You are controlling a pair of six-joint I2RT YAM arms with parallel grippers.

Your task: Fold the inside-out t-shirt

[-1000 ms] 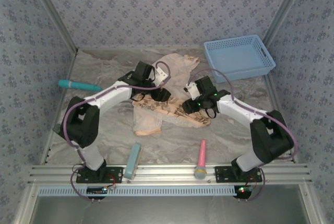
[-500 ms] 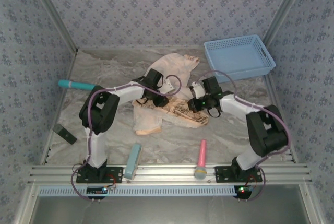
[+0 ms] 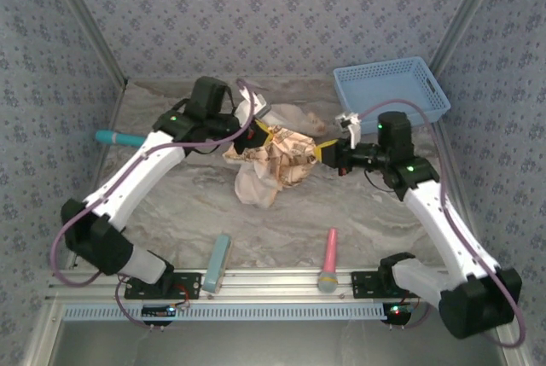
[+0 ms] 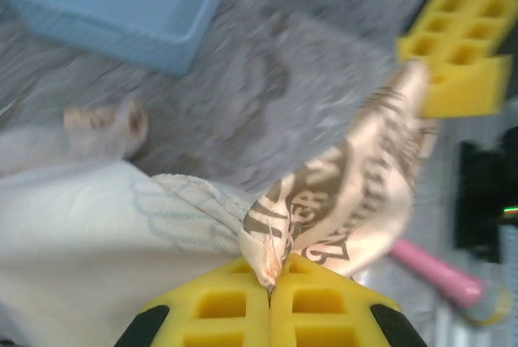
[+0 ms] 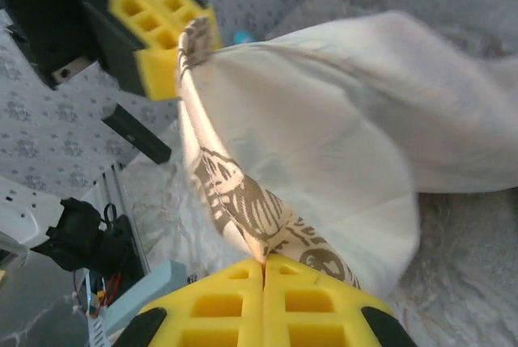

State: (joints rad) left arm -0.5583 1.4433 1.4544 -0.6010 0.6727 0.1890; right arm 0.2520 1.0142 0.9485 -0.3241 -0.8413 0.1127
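The inside-out t-shirt point(image 3: 277, 157) hangs bunched between my two grippers above the middle of the table, peach cloth with brown print, its lower part drooping to the table. My left gripper point(image 3: 263, 134) is shut on the shirt's left edge; in the left wrist view a printed fold point(image 4: 348, 193) is pinched where the yellow pads meet point(image 4: 269, 282). My right gripper point(image 3: 327, 152) is shut on the right edge; in the right wrist view the cloth point(image 5: 324, 145) runs from its closed pads point(image 5: 265, 264) across to the left gripper's yellow pads point(image 5: 158, 35).
A blue basket point(image 3: 391, 93) stands at the back right. A teal handle point(image 3: 119, 138) lies at the left wall. A light-blue block point(image 3: 218, 261) and a pink microphone-shaped thing point(image 3: 328, 259) lie near the front rail.
Both grippers have closed on the shirt's edges and risen. The arms moved mostly upward, lifting the flat-lying shirt into a hanging bunch.
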